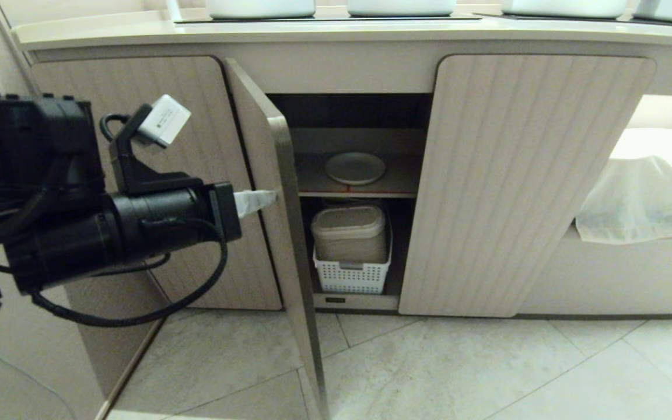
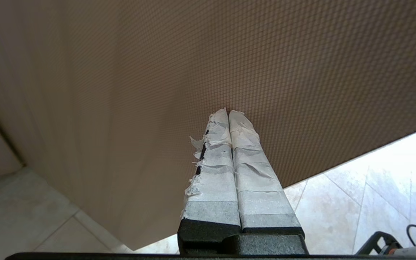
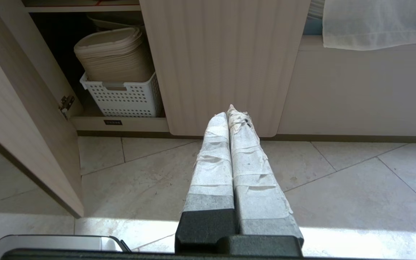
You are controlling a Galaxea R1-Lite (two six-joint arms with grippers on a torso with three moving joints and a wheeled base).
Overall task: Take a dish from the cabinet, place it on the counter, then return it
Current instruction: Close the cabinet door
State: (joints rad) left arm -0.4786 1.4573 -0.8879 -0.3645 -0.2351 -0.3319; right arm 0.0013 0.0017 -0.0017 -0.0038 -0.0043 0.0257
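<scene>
Left fingers [image 2: 217, 144] pressed together against cabinet door [image 2: 229, 54]

The head camera looks forward and down at the beige fluted cabinet [image 1: 522, 175], its open door [image 1: 272, 192] at about ten o'clock. The left wrist camera sits very close to what is probably that door [image 2: 208, 61]. The right wrist camera looks low across pale floor tiles [image 3: 338, 180], sharing the white perforated basket [image 3: 125, 99] [image 1: 352, 277].
</scene>
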